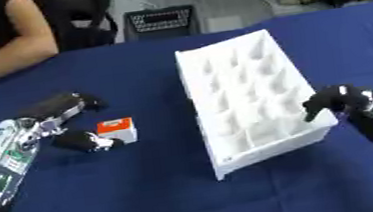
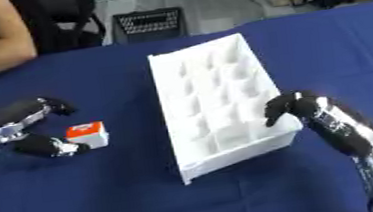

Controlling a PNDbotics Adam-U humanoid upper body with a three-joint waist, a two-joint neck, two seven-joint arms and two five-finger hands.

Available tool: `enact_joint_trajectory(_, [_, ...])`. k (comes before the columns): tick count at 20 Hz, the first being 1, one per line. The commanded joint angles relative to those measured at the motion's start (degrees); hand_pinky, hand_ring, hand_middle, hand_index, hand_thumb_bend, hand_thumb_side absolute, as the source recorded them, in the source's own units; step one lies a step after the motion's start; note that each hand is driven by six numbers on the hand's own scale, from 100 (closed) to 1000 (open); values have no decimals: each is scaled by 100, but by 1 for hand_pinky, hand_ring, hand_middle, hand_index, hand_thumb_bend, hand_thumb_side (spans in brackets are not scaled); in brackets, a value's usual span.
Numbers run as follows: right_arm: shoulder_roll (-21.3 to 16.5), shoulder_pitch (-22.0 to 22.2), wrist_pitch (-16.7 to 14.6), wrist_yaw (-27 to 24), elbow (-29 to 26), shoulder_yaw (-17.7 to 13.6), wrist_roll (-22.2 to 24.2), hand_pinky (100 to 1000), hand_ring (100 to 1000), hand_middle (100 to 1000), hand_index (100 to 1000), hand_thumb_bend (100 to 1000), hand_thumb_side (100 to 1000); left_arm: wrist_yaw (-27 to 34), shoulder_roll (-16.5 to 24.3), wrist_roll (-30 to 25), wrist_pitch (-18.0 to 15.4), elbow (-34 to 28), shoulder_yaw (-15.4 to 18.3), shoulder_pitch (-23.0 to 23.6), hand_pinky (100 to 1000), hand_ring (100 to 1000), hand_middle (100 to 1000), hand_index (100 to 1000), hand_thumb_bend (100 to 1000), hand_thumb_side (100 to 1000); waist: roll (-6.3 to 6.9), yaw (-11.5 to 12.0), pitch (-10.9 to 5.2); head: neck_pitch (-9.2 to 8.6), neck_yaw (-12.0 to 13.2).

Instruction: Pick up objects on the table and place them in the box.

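Observation:
A small white and orange block (image 1: 117, 130) lies on the blue table, left of the white compartmented box (image 1: 246, 98). My left hand (image 1: 67, 122) is open around the block: the fingers reach above it, the thumb (image 1: 87, 141) lies just left of and below it, touching or nearly touching. My right hand (image 2: 294, 107) has its fingers curled down at the box's near right corner, hovering above the rim; nothing is held in it. The box's compartments look empty.
The blue table (image 1: 147, 193) stretches wide in front of the box. A person's arm (image 1: 8, 55) rests at the far left edge. A black basket (image 1: 159, 21) stands on the floor beyond the table.

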Motion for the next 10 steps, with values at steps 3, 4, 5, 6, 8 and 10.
enact_joint_trajectory(3, [-53,-14,4,-14,-55,-9,9,862,622,639,789,100,967,-33,58,51,12,6,63,-91,858,842,748,873,721,550,2,-13,-96,-92,10])
enact_joint_trajectory(4, [-52,-12,5,-12,-54,-9,9,862,622,639,789,100,968,-18,44,56,13,22,59,-90,861,843,749,876,709,544,2,-15,-95,-91,11])
enact_joint_trajectory(5, [-51,-11,5,-10,-54,-8,9,862,622,639,789,100,968,5,31,63,15,40,55,-91,863,844,749,878,686,533,2,-17,-94,-90,11])
enact_joint_trajectory(6, [-50,-12,5,-10,-55,-9,9,861,622,639,789,100,968,30,17,73,18,58,50,-92,865,846,750,880,663,522,2,-18,-94,-90,8])
enact_joint_trajectory(8, [-49,-13,6,-10,-56,-8,8,861,622,639,789,100,968,102,-11,93,21,93,38,-90,869,848,751,882,648,519,1,-22,-93,-91,4])
enact_joint_trajectory(10, [-48,-12,7,-9,-57,-6,8,862,622,639,789,100,968,187,-30,110,19,119,20,-86,877,852,753,888,613,509,1,-25,-93,-92,4])
